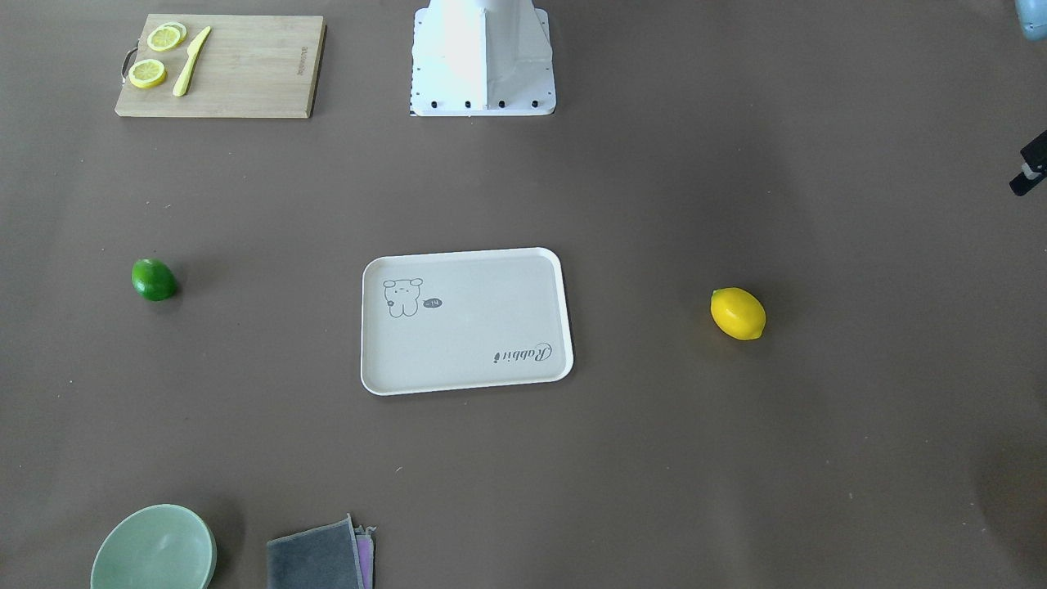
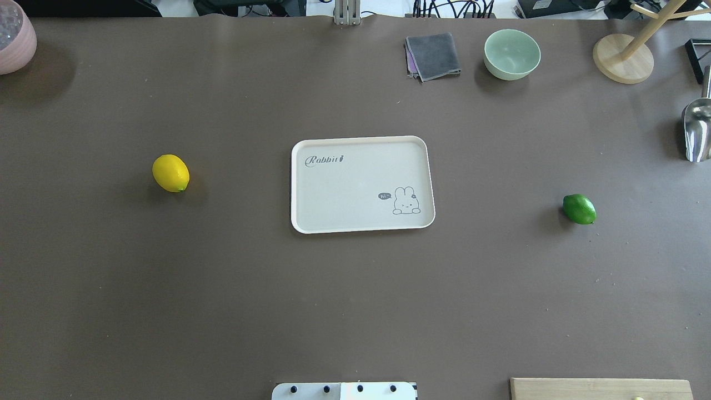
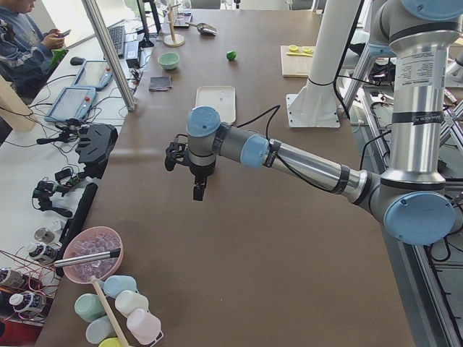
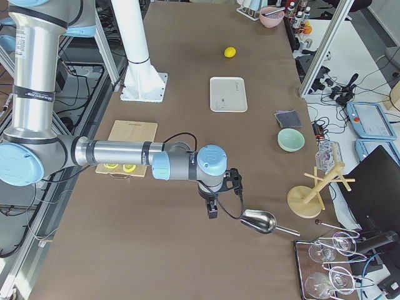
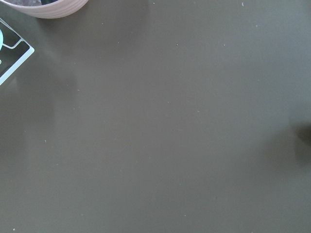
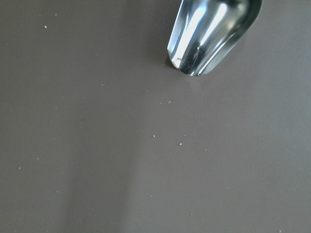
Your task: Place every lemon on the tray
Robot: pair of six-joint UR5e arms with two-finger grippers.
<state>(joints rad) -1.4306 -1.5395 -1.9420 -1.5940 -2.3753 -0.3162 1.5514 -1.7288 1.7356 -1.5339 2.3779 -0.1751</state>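
I could not tell the spread of my left fingers [image 3: 197, 189]. The yellow lemon [image 2: 171, 173], well apart from the tray [image 2: 361, 141], needed a crosswise grip.

counter [image 2: 355, 305]: brown, matte | centre: tray [image 2: 355, 183] | robot's left: yellow lemon [image 2: 171, 173], well apart from tray | robot's right: green lemon [image 2: 579, 209], well apart | far edge: pink bowl [image 2: 22, 53], grey cloth [image 2: 434, 55] beside green bowl [image 2: 511, 54], wooden stand [image 2: 622, 58], metal scoop [image 2: 697, 130] | near right corner: cutting board [image 1: 245, 74]
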